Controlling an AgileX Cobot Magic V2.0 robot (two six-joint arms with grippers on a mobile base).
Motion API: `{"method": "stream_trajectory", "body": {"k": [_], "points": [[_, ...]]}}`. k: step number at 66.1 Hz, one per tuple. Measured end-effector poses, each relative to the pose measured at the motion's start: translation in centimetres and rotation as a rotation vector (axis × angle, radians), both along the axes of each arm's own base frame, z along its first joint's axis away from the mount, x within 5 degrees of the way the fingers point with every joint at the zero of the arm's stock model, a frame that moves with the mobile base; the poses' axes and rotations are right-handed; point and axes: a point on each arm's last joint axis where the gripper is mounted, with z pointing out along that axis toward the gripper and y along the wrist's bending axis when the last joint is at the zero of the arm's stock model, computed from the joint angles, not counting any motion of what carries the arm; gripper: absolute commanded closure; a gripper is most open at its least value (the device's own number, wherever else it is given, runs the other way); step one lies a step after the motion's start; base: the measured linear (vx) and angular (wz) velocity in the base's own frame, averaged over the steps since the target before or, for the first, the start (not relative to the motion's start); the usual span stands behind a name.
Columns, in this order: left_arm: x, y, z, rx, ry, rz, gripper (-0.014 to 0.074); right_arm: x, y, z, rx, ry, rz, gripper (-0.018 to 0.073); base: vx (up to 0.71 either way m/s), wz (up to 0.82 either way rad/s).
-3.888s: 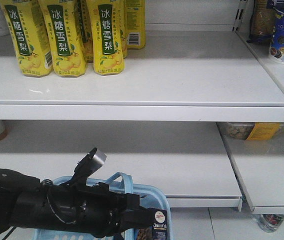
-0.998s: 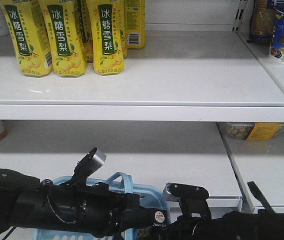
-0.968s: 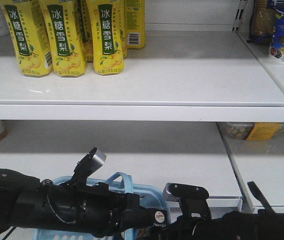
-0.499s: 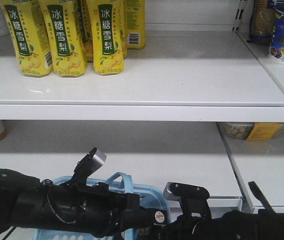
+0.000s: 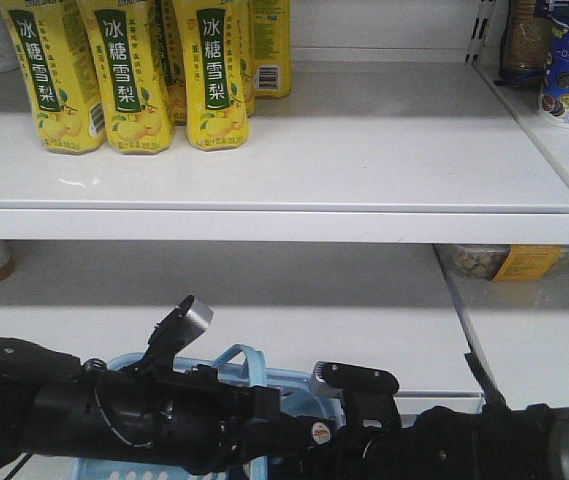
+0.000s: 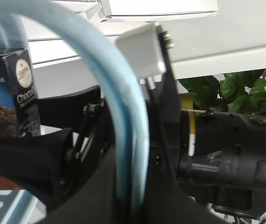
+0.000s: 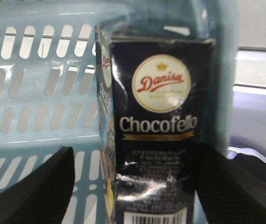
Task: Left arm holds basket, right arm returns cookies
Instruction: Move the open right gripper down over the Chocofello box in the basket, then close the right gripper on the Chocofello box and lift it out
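Two black arms crowd the bottom of the front view: the left arm (image 5: 114,420) stretches in from the left with its silver tab sticking up, and the right arm (image 5: 484,445) comes in low from the right, the pair meeting over the light blue basket (image 5: 256,368). Only a sliver of the cookies (image 5: 319,433) shows between them, the round white logo peeking out at the basket's right end. Above, the white shelf (image 5: 384,150) carries yellow bottles (image 5: 124,70) at its left end. Over to the left wrist view: the basket's curved handle sweeps down into the left gripper (image 6: 128,191), whose dark fingers are clamped round it. The carton stands upright at the left edge, the right arm fills the right side, and a green plant (image 6: 245,88) sits behind it. Now the right wrist view: the navy carton stands upright inside the basket against the slotted wall, "Chocofello" lettering and barcode facing the camera. The right gripper (image 7: 133,151) has its jaws spread wide to either side of the carton. One finger is clearly apart from it with basket wall showing in the gap, the other close at its edge.
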Motion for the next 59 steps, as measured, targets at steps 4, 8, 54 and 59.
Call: {"method": "stream_trajectory", "body": {"k": [4,8,54,59], "points": [[0.0,0.0,0.0,0.001,0.0,-0.001,0.0603,0.0,0.0,-0.2,-0.005,0.006,0.0,0.0036,0.0,0.0],[0.0,0.0,0.0,0.001,0.0,-0.001,0.0603,0.0,0.1,-0.2,-0.005,0.008,0.001,0.0036,0.0,0.0],[0.0,0.0,0.0,-0.001,0.0,-0.003,0.0603,1.6,2.0,-0.8,0.004,0.021,0.024,0.0043,0.0,0.0],[0.0,0.0,0.0,-0.001,0.0,-0.003,0.0603,1.6,2.0,-0.8,0.004,0.019,0.028,0.0061,0.0,0.0]]}}
